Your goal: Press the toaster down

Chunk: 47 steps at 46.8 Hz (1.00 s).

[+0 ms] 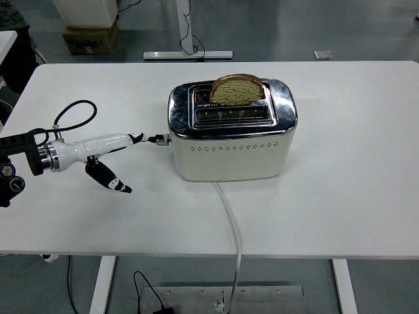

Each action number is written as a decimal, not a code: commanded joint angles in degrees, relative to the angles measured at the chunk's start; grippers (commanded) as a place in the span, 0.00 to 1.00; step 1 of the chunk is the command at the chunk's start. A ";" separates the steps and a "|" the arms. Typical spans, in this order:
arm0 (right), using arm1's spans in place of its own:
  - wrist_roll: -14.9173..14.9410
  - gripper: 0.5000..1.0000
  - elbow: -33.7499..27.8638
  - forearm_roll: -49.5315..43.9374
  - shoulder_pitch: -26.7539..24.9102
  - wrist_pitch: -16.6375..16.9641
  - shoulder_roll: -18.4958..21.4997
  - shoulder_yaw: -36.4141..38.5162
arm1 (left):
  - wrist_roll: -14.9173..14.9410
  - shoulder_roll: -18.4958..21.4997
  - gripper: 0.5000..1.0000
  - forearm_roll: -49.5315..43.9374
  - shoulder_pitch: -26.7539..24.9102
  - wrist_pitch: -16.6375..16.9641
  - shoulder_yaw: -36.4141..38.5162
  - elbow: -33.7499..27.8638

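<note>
One toaster (232, 131), cream with chrome top, stands mid-table on white table (353, 196); bread slice (237, 89) sticks up out of rear slot. Lever (160, 139) juts from toaster's left end. Left hand (108, 154) reaches in horizontally from left, one fingertip (136, 138) pressing lever down, thumb hanging downward, fingers spread, gripping nothing.

no readable text or labels, toaster (232, 134) plain — cardboard box (91, 34) print too blurred

Bread (237, 89) in toaster (231, 134) at table (353, 163) centre.
</note>
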 commanded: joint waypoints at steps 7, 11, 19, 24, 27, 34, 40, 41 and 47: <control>0.00 1.00 0.04 0.00 0.00 0.00 0.00 0.00 | 0.01 0.00 1.00 -0.08 0.43 0.04 -0.01 0.08; 0.00 1.00 0.04 0.00 0.00 0.00 0.00 0.00 | 0.01 0.00 1.00 -0.08 0.61 0.13 -0.01 0.08; 0.00 1.00 0.04 0.00 0.00 0.00 0.00 0.00 | 0.01 -1.05 1.00 -0.08 1.31 0.30 -0.01 1.13; 0.00 1.00 -0.05 0.00 0.00 0.00 0.00 0.00 | 0.01 -1.49 1.00 -0.08 1.66 0.48 0.43 2.54; 0.00 1.00 0.04 0.00 0.00 0.00 0.00 0.00 | 0.01 -2.10 1.00 -0.08 1.66 0.48 0.43 3.41; 0.00 1.00 0.04 0.00 0.00 0.00 0.00 0.00 | 0.01 -2.81 1.00 -0.08 1.66 0.48 0.52 4.21; 0.00 1.00 0.04 0.00 0.00 0.00 0.00 0.00 | 0.01 -3.51 1.00 -0.08 1.66 0.48 0.52 4.56; 0.00 1.00 -0.05 0.00 0.00 0.00 0.00 0.00 | 0.01 -3.60 1.00 -0.08 1.66 0.48 0.61 4.65; 0.00 1.00 0.04 0.00 0.00 0.00 0.00 0.00 | 0.01 -3.86 1.00 -0.17 1.84 0.48 0.69 4.82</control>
